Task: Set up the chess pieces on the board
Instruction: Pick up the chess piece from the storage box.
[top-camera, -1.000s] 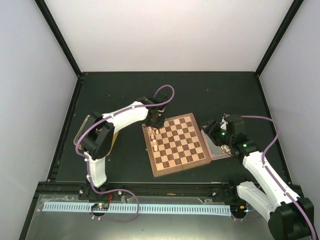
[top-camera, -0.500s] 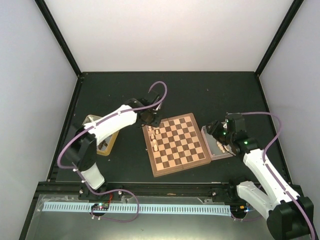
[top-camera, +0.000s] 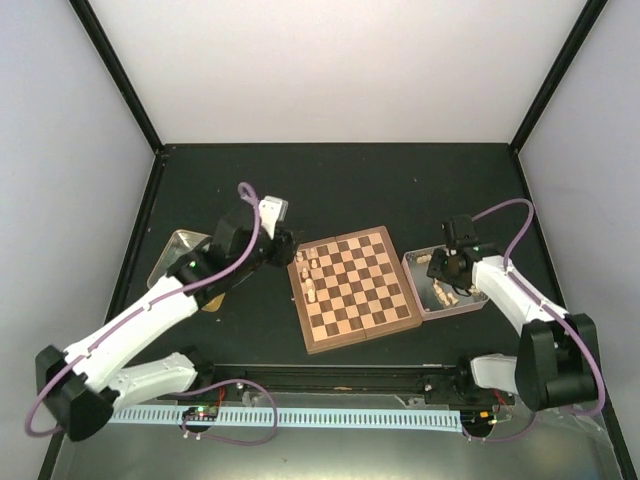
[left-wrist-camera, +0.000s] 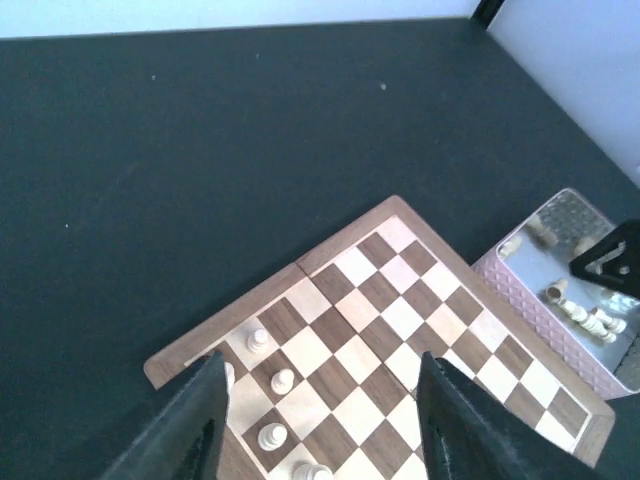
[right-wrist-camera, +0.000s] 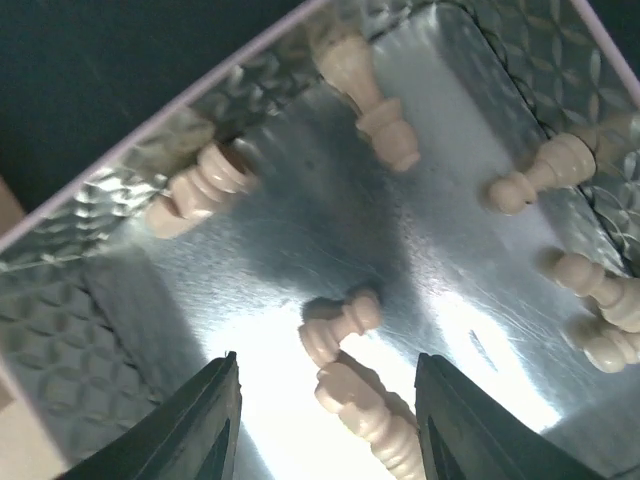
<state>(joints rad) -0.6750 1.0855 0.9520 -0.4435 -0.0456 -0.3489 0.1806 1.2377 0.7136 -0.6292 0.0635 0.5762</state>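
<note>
Since only a handful of pale chess pieces (left-wrist-camera: 283, 381) stand on the board (top-camera: 352, 288) — all along its left edge, none dark — setup is judged barely begun. Board lies on the dark surface (top-camera: 250, 190) between the arms. Left end effector (left-wrist-camera: 322, 360) hovers above that edge, released, nothing held. Right end effector (right-wrist-camera: 327, 358) hangs spread and empty over the tray (right-wrist-camera: 290, 200) beside the board's right rim, where more pale ones lie toppled, awaiting placement.

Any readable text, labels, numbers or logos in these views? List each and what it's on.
None readable.
Board: plain checks, no letters or numbers on the rim.
Tray: embossed pattern only, no print.
Black housing over the tray: faint pale mark, too blurred to read.
</note>
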